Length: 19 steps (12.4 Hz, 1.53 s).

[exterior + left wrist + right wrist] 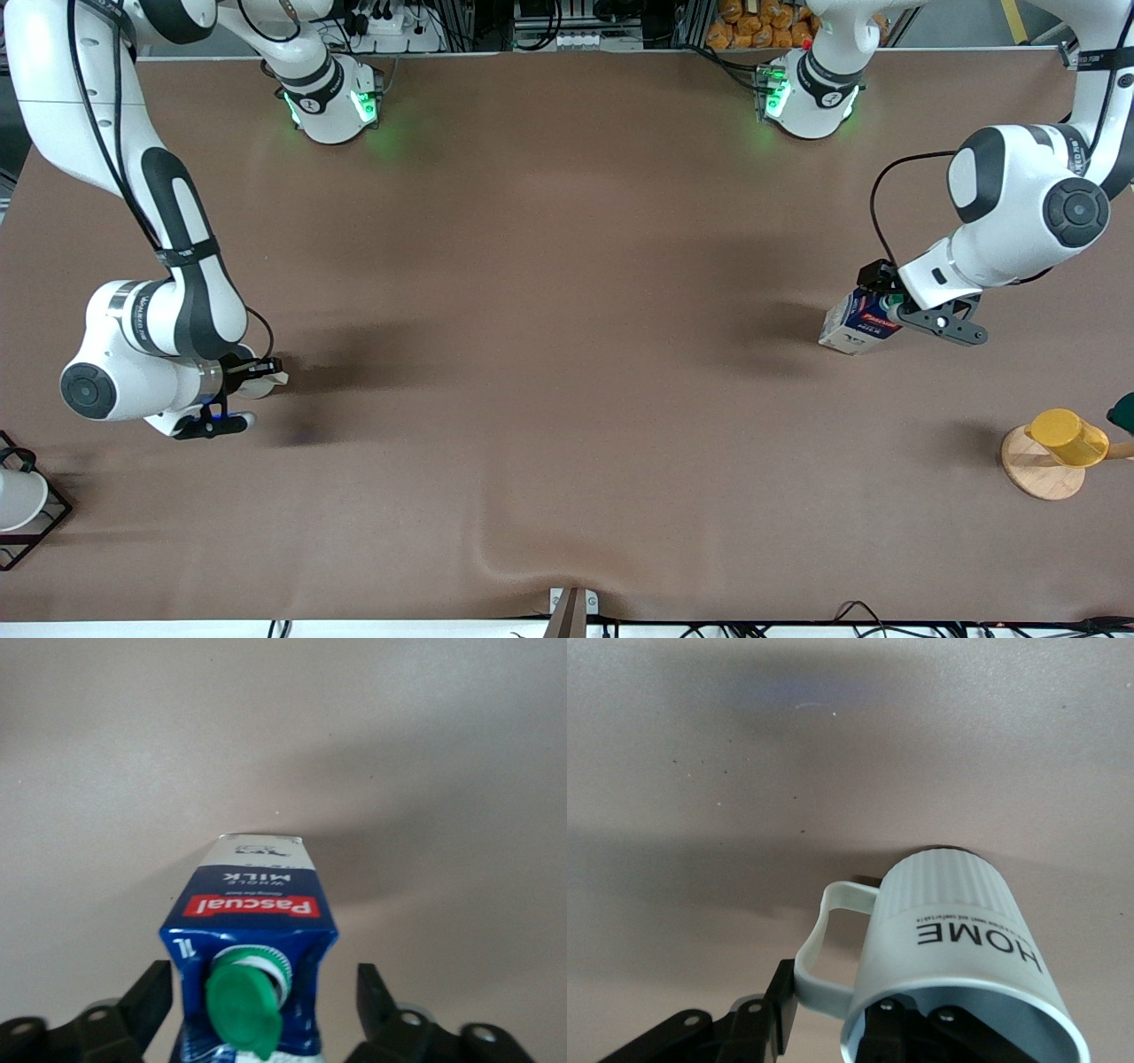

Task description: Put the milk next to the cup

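Observation:
The milk (855,323) stands on the brown table toward the left arm's end, with its dark blue upper part, red label band and green cap. My left gripper (890,306) is open around its top. In the left wrist view the milk (252,904) sits between the fingers (151,992) of my left gripper (263,979), with a gap on each side. My right gripper (252,377) is toward the right arm's end, shut on the cup (270,378). In the right wrist view my right gripper (833,1001) has one finger inside the cream-white cup (957,904) and one outside at its handle.
A yellow cup (1063,436) lies on a wooden stand (1036,474) near the left arm's end, with a dark green object (1123,412) at the edge beside it. A white vessel in a black wire rack (40,523) is at the right arm's end. The cloth bulges (496,558) at the near edge.

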Tool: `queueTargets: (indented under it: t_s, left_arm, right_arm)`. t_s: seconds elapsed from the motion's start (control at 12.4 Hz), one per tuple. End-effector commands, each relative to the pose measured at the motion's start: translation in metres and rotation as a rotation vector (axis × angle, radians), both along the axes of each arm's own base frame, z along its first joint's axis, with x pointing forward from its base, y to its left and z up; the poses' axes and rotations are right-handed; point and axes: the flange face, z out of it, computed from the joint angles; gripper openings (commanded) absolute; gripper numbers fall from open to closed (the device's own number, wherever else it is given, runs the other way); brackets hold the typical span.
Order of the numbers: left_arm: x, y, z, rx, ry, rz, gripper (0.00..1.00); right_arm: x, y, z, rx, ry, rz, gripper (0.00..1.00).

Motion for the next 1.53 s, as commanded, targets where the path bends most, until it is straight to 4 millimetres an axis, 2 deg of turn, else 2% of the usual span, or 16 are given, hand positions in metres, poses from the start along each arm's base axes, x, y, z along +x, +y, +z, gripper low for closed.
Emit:
queueTargets:
  t_s: [0.0,0.32,0.48,0.64,0.8,0.88,1.05,1.29,1.45]
  left_arm:
    - [0.001,-0.006,0.002,-0.013,-0.008,0.037,0.7]
    - [0.001,-0.006,0.002,-0.003,-0.006,0.034,0.47]
    - [0.002,-0.005,0.004,0.002,-0.006,0.031,0.45]
    - [0.006,-0.002,0.014,0.004,-0.023,0.028,0.45]
    - [0.015,-0.001,0.035,0.004,-0.049,0.037,0.45]
    - [0.023,0.0,0.056,0.004,-0.047,0.051,0.45]
    - [0.035,-0.007,0.088,0.005,-0.053,0.1,0.45]
    - [0.04,-0.029,0.119,-0.001,-0.072,0.146,0.45]
    - [0.044,-0.044,0.146,-0.001,-0.071,0.191,0.45]
  right_arm:
    - [0.001,-0.001,0.0,0.024,-0.005,0.001,0.0]
    - [0.005,0.003,0.008,0.022,-0.021,-0.001,0.0]
    - [0.013,0.008,0.021,0.02,-0.048,0.004,0.0]
    - [0.02,0.021,0.033,0.011,-0.07,-0.016,0.0]
    - [0.023,0.061,0.039,-0.008,-0.077,-0.066,0.0]
    - [0.024,0.085,0.044,-0.01,-0.082,-0.106,0.0]
    - [0.02,0.142,0.047,0.009,-0.064,-0.218,0.0]
    - [0.006,0.235,0.059,-0.033,-0.055,-0.377,0.0]
    - [-0.012,0.294,0.062,-0.068,-0.042,-0.472,0.0]
